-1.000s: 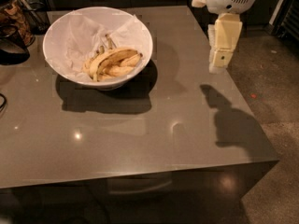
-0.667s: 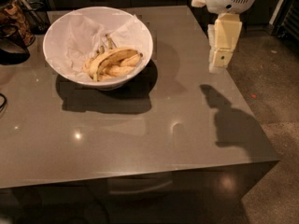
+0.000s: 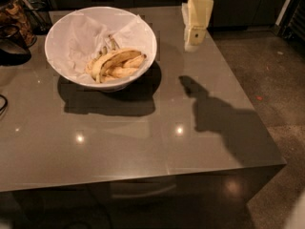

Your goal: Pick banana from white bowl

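The white bowl stands at the table's back left, lined with crumpled white paper. Several yellow bananas lie in its right half. The banana, the longest one, curved and with a darker streak, lies on top, its thin stem pointing towards the bowl's back. My gripper hangs from the cream arm above the table's back right. It points down, to the right of the bowl and apart from its rim. It holds nothing.
A dark pot and a jar stand at the far left behind the bowl. The grey table ends at a right edge next to the concrete floor. The arm's shadow falls on the table's right side.
My gripper has moved left, closer to the bowl, and its shadow has shifted left with it. The bowl and bananas have not moved.
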Motion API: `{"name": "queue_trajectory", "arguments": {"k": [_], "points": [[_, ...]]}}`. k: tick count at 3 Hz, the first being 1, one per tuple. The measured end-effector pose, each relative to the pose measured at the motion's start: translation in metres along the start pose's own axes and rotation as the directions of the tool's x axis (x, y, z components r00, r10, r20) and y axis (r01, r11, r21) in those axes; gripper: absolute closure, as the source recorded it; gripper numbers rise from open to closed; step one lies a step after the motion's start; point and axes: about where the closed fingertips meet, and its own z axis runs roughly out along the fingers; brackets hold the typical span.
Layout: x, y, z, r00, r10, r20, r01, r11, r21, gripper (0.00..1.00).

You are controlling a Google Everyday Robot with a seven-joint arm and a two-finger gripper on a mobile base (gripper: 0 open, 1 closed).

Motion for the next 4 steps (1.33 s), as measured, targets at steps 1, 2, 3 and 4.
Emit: {"name": "queue_trajectory", "arguments": {"k": [1, 2, 3, 4], "points": [[-0.023, -0.027, 0.010, 0.998, -0.054, 0.018, 0.054, 0.9985, 0.009, 0.00], [-0.029, -0.037, 0.010, 0.998, -0.057, 0.033, 0.055, 0.9974, 0.047, 0.00], [-0.033, -0.045, 0.012, 0.997, -0.060, 0.043, 0.057, 0.9958, 0.071, 0.00], [-0.049, -0.058, 0.019, 0.991, -0.092, 0.093, 0.084, 0.9929, 0.084, 0.00]]}}
